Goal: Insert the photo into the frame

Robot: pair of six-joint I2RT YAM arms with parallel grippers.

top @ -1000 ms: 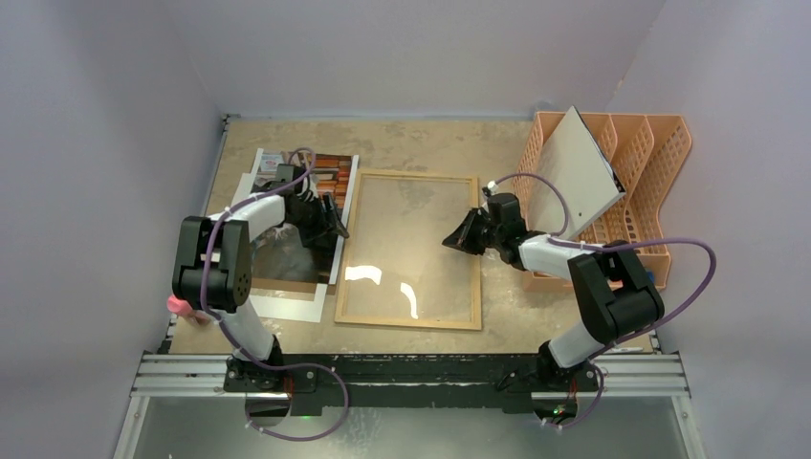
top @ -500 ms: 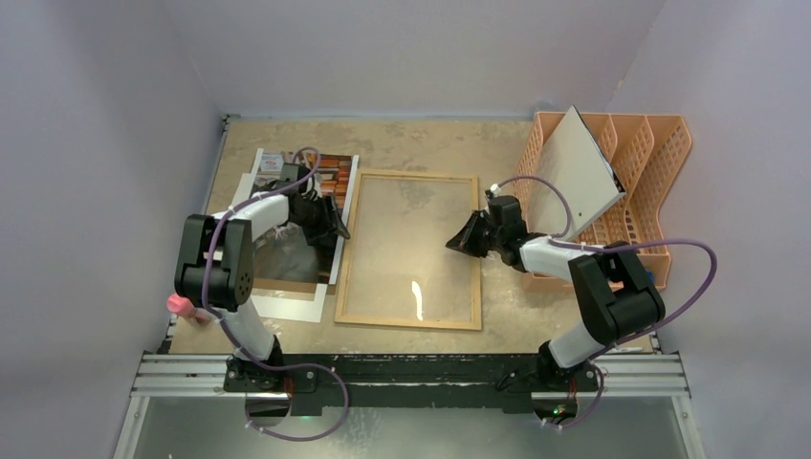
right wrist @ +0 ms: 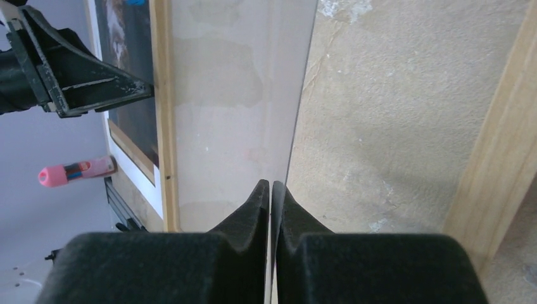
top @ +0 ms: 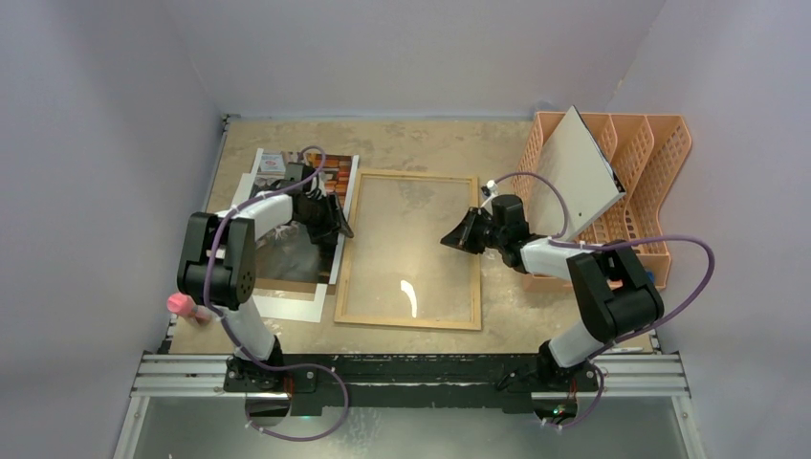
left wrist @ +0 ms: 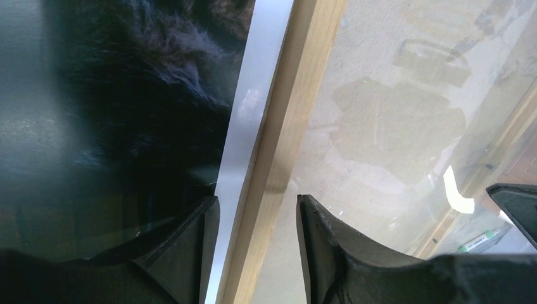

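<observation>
Pale lilac walls close round a brown tabletop (top: pixel 421 143) with both arms bolted at its near edge. At the middle of the tabletop lies the frame (top: pixel 408 323), long sides running near to far, with a clear pane (top: pixel 406 239) in its opening. Just beside the frame's left rail lies the photo (top: pixel 296 253), dark, with orange books showing at its far end. It rests on a white mat (top: pixel 287 308) that sticks out at the near end, and it lies wholly outside the frame. An orange rack (top: pixel 660 163) fills the far right corner, and a grey-white board (top: pixel 579 172) leans in it. The left gripper (left wrist: pixel 258 202) is low over the frame's left rail, about half open. One finger is over the photo's edge and the other over the pane, with the rail and a strip of mat between them. Whether either finger touches the wood cannot be told, and it holds nothing. The right gripper (right wrist: pixel 271 187) reaches in over the frame's right side, its fingers pinched together on the pane's right edge. That edge stands apart from the right rail, with bare brown surface between them. A pink marker (top: pixel 182 306) lies at the left edge.
</observation>
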